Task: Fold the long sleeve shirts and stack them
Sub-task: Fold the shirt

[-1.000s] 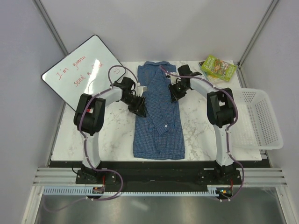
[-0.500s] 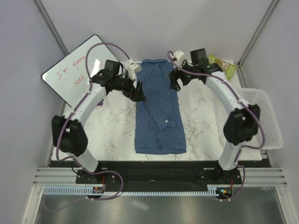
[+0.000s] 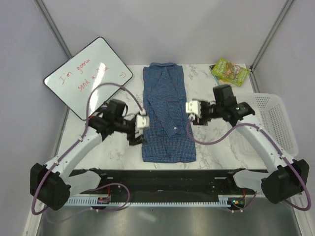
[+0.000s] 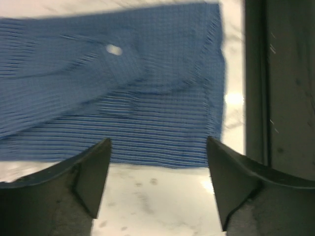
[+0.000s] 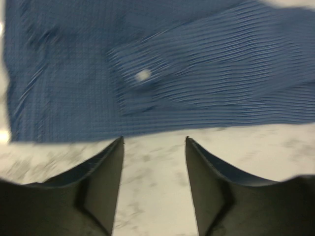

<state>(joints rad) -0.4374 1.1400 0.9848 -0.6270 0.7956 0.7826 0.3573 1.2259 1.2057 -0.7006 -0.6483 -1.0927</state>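
Note:
A blue finely checked long sleeve shirt (image 3: 166, 110) lies as a long narrow strip down the middle of the marble table, collar at the far end, sleeves folded in over the body. My left gripper (image 3: 139, 137) is open and empty over bare marble just left of the shirt's near hem; the left wrist view shows the shirt (image 4: 123, 93) ahead of my open fingers (image 4: 93, 167). My right gripper (image 3: 191, 119) is open and empty just right of the shirt; the right wrist view shows the shirt (image 5: 162, 69) with a sleeve cuff beyond my fingers (image 5: 106, 172).
A whiteboard (image 3: 86, 73) with red writing leans at the back left. A green packet (image 3: 230, 71) lies at the back right corner. A white mesh basket (image 3: 273, 125) hangs off the table's right edge. The black front rail (image 4: 278, 88) runs along the near edge.
Both arms have pulled back from the shirt's middle toward the near part of the table, and now flank the lower half. The shirt lies much as it did before.

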